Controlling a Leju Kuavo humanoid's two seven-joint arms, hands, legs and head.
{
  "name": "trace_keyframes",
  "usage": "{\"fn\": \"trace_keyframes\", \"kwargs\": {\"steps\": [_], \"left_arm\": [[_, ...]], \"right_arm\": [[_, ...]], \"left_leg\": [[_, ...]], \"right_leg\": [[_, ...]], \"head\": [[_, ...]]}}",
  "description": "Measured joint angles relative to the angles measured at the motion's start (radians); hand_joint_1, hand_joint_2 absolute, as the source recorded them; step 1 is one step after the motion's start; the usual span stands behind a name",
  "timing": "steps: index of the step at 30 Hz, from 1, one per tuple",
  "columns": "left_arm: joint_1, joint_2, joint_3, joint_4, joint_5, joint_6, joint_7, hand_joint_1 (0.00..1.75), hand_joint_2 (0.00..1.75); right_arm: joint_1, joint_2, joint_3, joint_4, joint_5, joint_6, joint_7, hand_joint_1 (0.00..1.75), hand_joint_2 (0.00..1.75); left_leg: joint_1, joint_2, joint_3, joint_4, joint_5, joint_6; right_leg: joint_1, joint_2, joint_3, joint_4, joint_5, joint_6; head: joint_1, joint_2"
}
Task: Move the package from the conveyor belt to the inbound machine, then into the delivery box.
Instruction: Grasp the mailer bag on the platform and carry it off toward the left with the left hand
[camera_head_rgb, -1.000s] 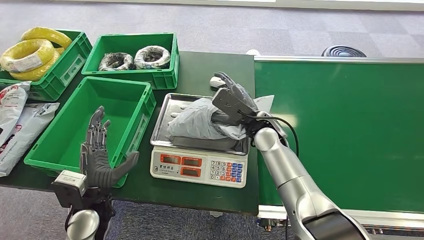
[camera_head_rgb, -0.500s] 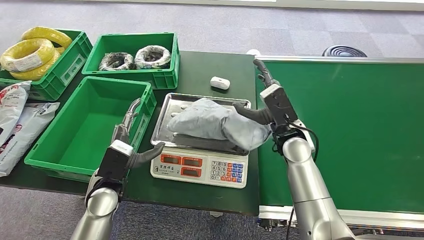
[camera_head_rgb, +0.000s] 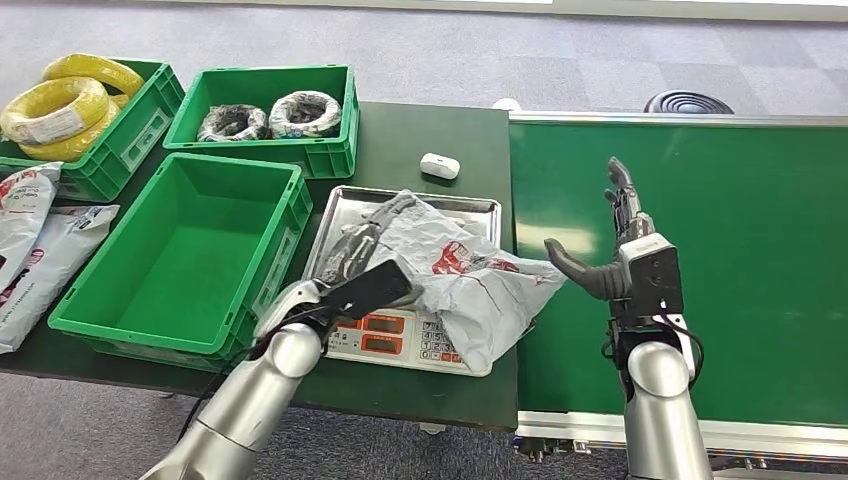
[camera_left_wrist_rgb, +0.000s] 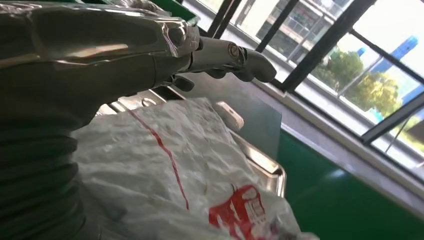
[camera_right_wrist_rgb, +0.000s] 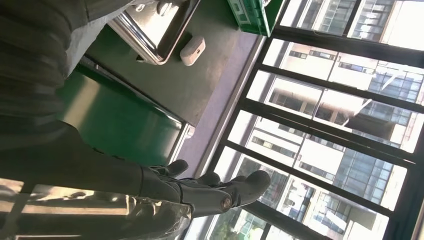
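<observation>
Left hand (camera_head_rgb: 362, 252) reaching over scale, touching grey package (camera_head_rgb: 470, 280), right hand (camera_head_rgb: 622, 255) upright above belt, fingers spread, empty

Hidden and cut-off parts at the scale

The package (camera_head_rgb: 460, 275) covers most of the scale's tray (camera_head_rgb: 400, 200) and part of its keypad; the left hand (camera_head_rgb: 365, 262) lies against it, grip unclear. Yellow coils (camera_head_rgb: 60, 105) and white bags (camera_head_rgb: 30, 240) run off the edge.

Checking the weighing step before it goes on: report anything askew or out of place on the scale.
The crumpled grey plastic package with red print sits askew: it spills off the scale's steel tray, covers part of the keypad and hangs past the table edge toward the green conveyor belt. The left hand touches its left side; the right hand hangs open over the belt.
</observation>
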Motion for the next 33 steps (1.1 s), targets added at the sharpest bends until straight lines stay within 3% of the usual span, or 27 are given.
{"fn": "trace_keyframes", "kwargs": {"steps": [6, 10, 11, 16, 25, 29, 33], "left_arm": [[-0.095, -0.057, -0.115, 0.193, -0.103, -0.059, 0.064, 0.03, 1.75], [-0.143, -0.078, -0.155, 0.297, -0.118, -0.078, 0.071, 1.56, 1.75], [-0.153, -0.082, -0.162, 0.320, -0.120, -0.082, 0.071, 1.63, 1.75], [-0.188, -0.094, -0.170, 0.393, -0.096, -0.080, 0.053, 1.74, 1.75], [-0.220, -0.097, -0.161, 0.423, -0.035, -0.072, 0.035, 1.75, 1.75], [-0.222, -0.091, -0.129, 0.417, 0.039, -0.074, -0.002, 1.75, 1.75], [-0.203, -0.064, -0.079, 0.347, 0.149, -0.006, -0.049, 1.75, 1.75]], "right_arm": [[0.012, 0.003, -0.019, -0.014, -0.014, 0.002, -0.028, 0.00, 1.75], [0.015, 0.007, -0.025, -0.019, -0.027, 0.004, -0.040, 0.00, 1.75], [0.015, 0.008, -0.025, -0.019, -0.032, 0.004, -0.045, 0.00, 1.75], [0.011, 0.013, -0.034, -0.019, -0.053, 0.000, -0.057, 0.00, 1.75], [0.004, 0.019, -0.049, -0.019, -0.079, -0.004, -0.056, 0.00, 1.75], [0.005, 0.019, -0.049, -0.019, -0.082, -0.004, -0.056, 0.00, 1.75], [0.021, 0.019, -0.049, -0.028, -0.084, -0.004, -0.056, 0.00, 1.75]], "left_leg": [[0.000, 0.000, 0.000, 0.000, 0.000, 0.000], [0.000, 0.000, 0.000, 0.000, 0.000, 0.000], [0.000, 0.000, 0.000, 0.000, 0.000, 0.000], [0.000, 0.000, 0.000, 0.000, 0.000, 0.000], [0.000, -0.001, 0.000, 0.000, 0.000, 0.000], [0.000, -0.001, 0.000, 0.000, 0.000, 0.000], [0.000, 0.000, 0.000, 0.000, 0.000, 0.000]], "right_leg": [[0.000, 0.000, 0.000, 0.000, 0.000, 0.000], [0.000, 0.000, 0.000, 0.000, 0.000, 0.000], [0.000, 0.000, 0.000, 0.000, 0.000, 0.000], [0.000, 0.000, 0.001, 0.000, 0.000, 0.000], [0.000, 0.000, 0.001, 0.000, 0.000, 0.000], [0.000, 0.000, 0.001, 0.000, 0.000, 0.000], [0.000, 0.000, 0.000, 0.001, 0.000, 0.000]], "head": [[0.000, 0.000], [0.000, 0.000], [0.000, 0.000], [0.000, 0.000], [0.000, 0.000], [0.000, 0.000], [0.000, 0.000]]}}
